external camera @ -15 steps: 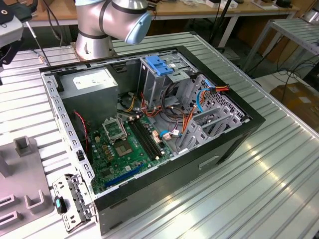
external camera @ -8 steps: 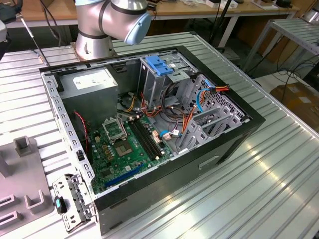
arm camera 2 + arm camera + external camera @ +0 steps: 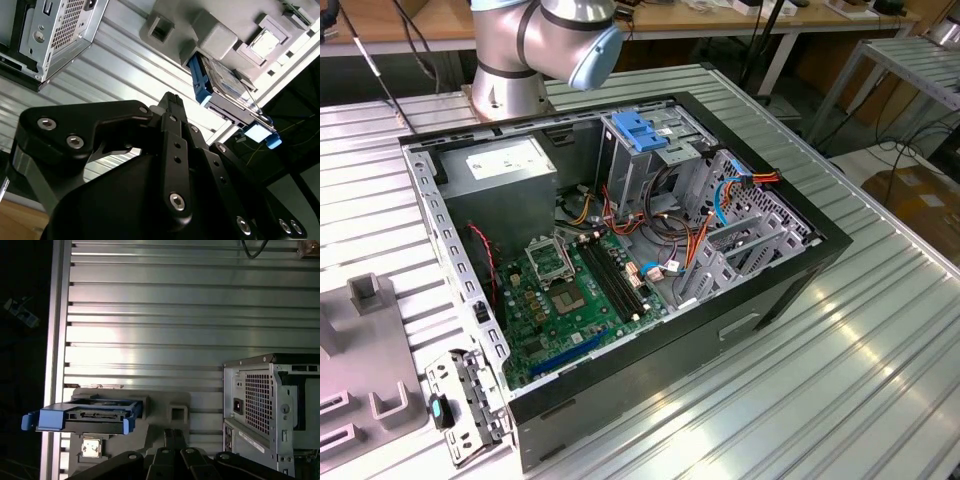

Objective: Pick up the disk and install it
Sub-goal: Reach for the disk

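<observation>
In the exterior view, an open computer case (image 3: 780,290) lies on its side on the ribbed metal desk (image 3: 840,380). Inside it are a green circuit board (image 3: 570,290), a grey metal box with a white sticker (image 3: 505,165) and a metal cage with a blue plastic top (image 3: 640,130). The arm's silver and pale blue joint (image 3: 555,35) stands behind the case. A grey holder block (image 3: 370,350) sits on the desk at the exterior view's left. A loose metal bracket (image 3: 465,400) lies between the block and the case.

In the second wrist view, the black gripper (image 3: 172,100) fills the foreground. Its fingers are drawn together at the tips and nothing is between them. The disk (image 3: 227,82) is ahead of the gripper and clear of it. It stands on edge in the grey holder block (image 3: 220,35), with the blue carrier frame (image 3: 197,82) around its grey body. A corner of the computer case (image 3: 55,25) lies off to the other side of the gripper. Bare desk (image 3: 125,65) separates them.

In the first wrist view, the gripper (image 3: 174,432) is again narrow and holds nothing. The disk (image 3: 90,415) sits in the holder block (image 3: 160,405) near the gripper's tips but to one side, not touching them. The vented back of the computer case (image 3: 265,405) is on the opposite side. The ribbed desk (image 3: 175,315) stretches out beyond the gripper.
</observation>
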You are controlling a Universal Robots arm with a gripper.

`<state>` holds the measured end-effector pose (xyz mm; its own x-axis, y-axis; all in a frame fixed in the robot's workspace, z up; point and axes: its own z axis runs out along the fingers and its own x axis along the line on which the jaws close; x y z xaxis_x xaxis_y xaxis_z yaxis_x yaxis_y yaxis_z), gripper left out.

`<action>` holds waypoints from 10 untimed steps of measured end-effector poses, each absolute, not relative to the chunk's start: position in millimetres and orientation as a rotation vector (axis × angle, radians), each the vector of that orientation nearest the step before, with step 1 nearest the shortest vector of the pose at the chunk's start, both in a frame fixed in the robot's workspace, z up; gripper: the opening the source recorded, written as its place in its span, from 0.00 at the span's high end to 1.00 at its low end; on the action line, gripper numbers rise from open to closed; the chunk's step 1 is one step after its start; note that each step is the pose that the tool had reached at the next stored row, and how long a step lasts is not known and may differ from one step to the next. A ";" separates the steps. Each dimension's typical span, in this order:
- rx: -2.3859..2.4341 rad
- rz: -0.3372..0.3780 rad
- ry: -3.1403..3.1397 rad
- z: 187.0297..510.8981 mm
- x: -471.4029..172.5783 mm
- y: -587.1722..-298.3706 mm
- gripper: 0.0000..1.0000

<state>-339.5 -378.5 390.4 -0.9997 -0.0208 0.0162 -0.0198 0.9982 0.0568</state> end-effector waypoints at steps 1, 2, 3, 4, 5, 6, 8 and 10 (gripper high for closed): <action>0.032 -0.089 -3.123 390.5 -340.3 -378.5 0.89; 0.032 -0.089 -3.123 390.4 -341.2 -378.5 0.89; 0.032 -0.089 -3.123 390.4 -342.3 -378.5 0.89; 0.032 -0.089 -3.122 390.4 -343.2 -378.5 0.89; 0.032 -0.089 -3.122 390.4 -344.3 -378.5 0.89; 0.032 -0.089 -3.122 390.4 -345.1 -378.5 0.89; 0.032 -0.089 -3.121 390.4 -348.3 -378.5 0.89; 0.032 -0.089 -3.121 390.3 -352.1 -378.5 0.89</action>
